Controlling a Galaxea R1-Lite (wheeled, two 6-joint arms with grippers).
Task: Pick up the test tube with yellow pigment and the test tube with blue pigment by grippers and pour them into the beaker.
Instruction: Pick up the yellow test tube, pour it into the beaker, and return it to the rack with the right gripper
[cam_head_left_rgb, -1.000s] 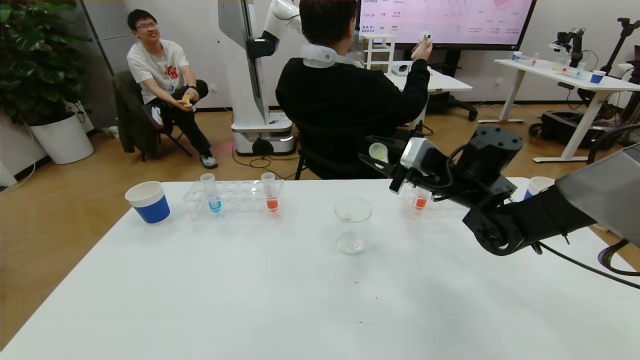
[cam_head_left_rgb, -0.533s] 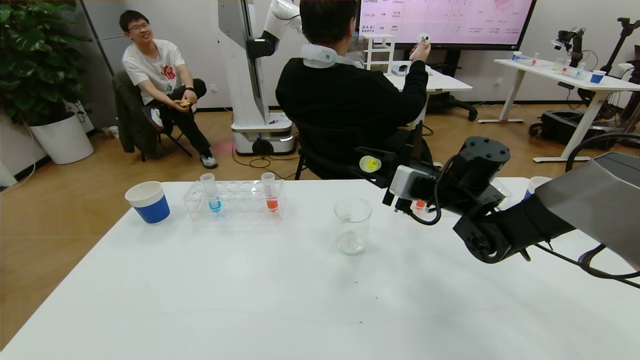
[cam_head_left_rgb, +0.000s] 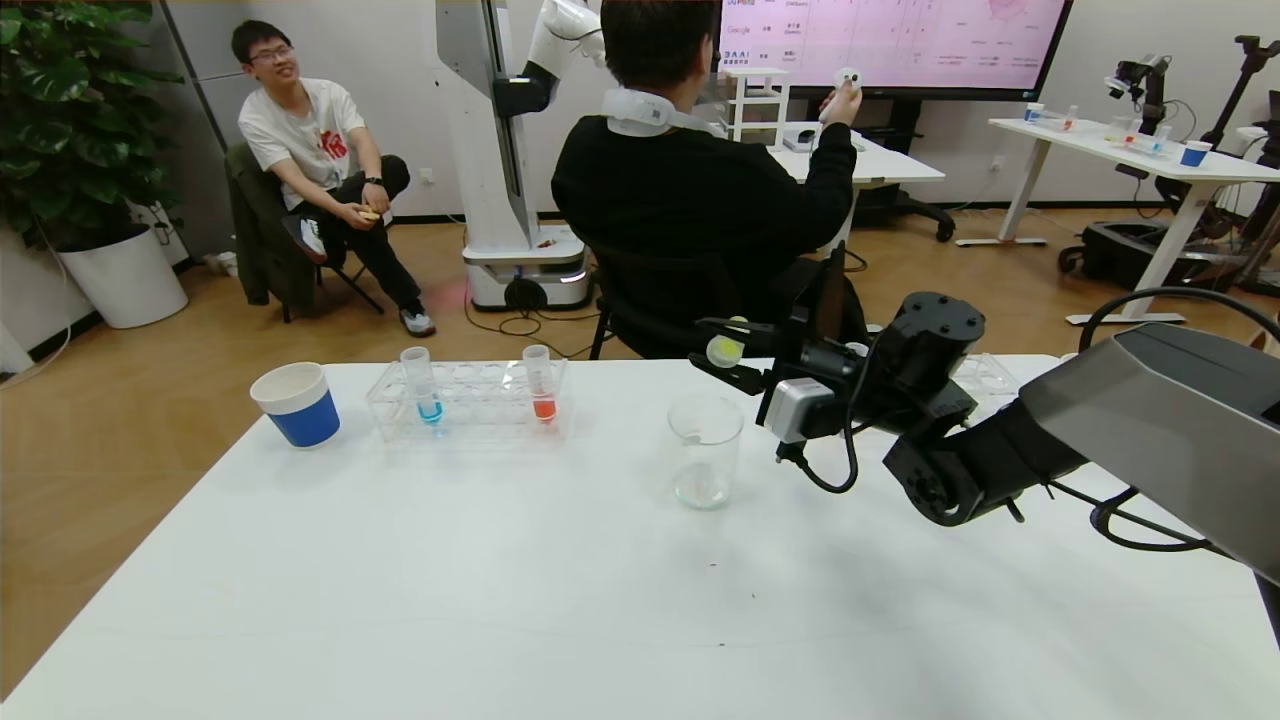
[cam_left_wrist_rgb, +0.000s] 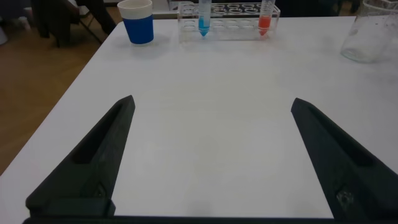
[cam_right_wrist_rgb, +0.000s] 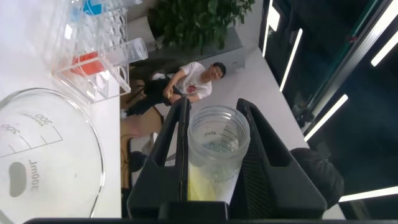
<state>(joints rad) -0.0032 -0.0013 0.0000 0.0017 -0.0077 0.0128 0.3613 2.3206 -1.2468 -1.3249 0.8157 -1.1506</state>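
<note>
The right gripper (cam_head_left_rgb: 728, 352), clamping the test tube with yellow pigment (cam_right_wrist_rgb: 214, 155), has tipped toward the "300"-marked beaker (cam_head_left_rgb: 705, 450).

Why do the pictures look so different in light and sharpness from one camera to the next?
Head view: even room light, soft shadows under the beaker, and a bright screen glaring at the back. Left wrist view: the open left gripper looms dark and soft-edged, and the white table looks washed out. Right wrist view: tilted; the yellow tube is sharp, ceiling lights streak.

I see the beaker (cam_head_left_rgb: 705, 450) at table (cam_head_left_rgb: 500, 600) centre; the rack (cam_head_left_rgb: 470, 400) sits at its ten o'clock, the paper cup (cam_head_left_rgb: 296, 403) farther at nine, my right gripper (cam_head_left_rgb: 735, 352) at one o'clock above.
</note>
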